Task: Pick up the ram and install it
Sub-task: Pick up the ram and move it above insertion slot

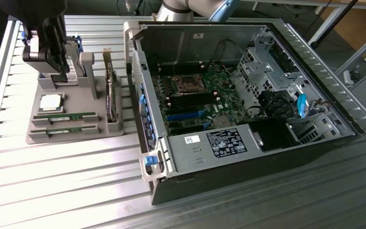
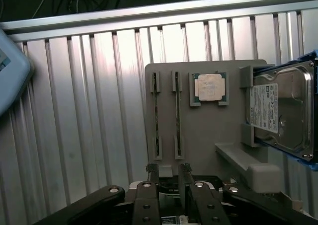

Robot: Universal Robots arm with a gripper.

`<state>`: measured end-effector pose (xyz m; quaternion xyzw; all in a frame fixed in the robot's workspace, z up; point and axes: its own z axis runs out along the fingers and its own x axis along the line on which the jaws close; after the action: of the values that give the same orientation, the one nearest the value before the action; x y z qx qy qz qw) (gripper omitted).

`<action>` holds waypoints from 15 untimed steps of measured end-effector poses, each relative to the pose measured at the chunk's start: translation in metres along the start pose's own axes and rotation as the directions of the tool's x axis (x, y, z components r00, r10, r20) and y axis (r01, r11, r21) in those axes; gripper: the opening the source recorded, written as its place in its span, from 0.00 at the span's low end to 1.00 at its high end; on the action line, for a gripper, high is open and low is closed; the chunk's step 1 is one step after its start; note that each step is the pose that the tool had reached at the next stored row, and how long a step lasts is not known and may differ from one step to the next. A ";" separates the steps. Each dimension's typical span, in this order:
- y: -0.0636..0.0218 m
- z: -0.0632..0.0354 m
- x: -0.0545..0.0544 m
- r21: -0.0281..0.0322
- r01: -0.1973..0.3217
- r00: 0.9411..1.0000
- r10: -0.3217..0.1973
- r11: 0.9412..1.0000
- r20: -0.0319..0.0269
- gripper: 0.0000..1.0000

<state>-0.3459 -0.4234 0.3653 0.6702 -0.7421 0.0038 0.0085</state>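
Gripper [image 2: 168, 172], wrist view: two dark parallel fingers [image 2: 152, 179], jaws standing apart, clear gap between the tips, nothing gripped. Linkage bars splay out to either side behind them.

Exterior view: arm [image 1: 189, 7] base joints at far edge, pale links. Dark wrist end at the exterior view's left, pointing straight down, fingers lowermost.

An open computer case [image 1: 196, 38] lies on the slatted bench [image 1: 55, 181]. Beside it, a grey holder [image 1: 81, 107] carries 1 silver processor [image 1: 51, 101], a hard drive [image 2: 278, 111] and a dark card [image 1: 111, 100].
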 end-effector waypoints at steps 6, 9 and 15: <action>0.0049 0.0125 0.000 0.000 0.000 1.000 0.000 1.000 0.000 0.29; 0.0087 0.0197 0.001 0.000 0.000 1.000 0.000 1.000 0.000 0.29; 0.0159 0.0339 0.001 0.000 0.000 1.000 0.000 1.000 0.000 0.29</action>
<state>-0.3620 -0.4234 0.3316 0.6703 -0.7421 0.0038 0.0087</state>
